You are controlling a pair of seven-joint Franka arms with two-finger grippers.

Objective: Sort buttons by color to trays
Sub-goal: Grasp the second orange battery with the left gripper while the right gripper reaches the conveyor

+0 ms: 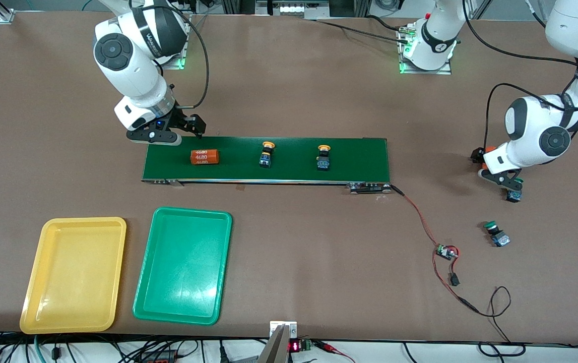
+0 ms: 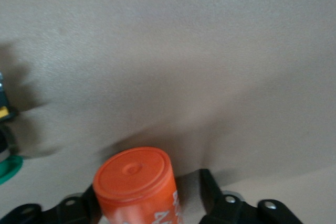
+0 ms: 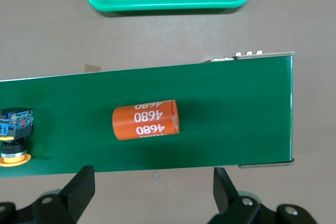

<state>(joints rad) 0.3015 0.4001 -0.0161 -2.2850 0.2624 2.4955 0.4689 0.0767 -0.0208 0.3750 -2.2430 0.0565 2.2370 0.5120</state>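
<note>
Orange cylinder [image 2: 137, 184] sits between the fingers of the left gripper [image 1: 501, 177], low over the bare table at the left arm's end; whether the fingers already press it I cannot tell. One green button [image 1: 515, 192] lies just beside this gripper, another green button [image 1: 496, 234] nearer to the front camera. The right gripper [image 1: 162, 135] hangs wide open, holding nothing, over the conveyor belt [image 1: 349, 160] edge (a second orange cylinder [image 1: 204, 157] lies there). Two yellow buttons [image 1: 266, 154] [image 1: 323, 157] stand on the belt. The yellow tray [image 1: 47, 277] and green tray [image 1: 157, 282] lie side by side, nearer to the camera.
</note>
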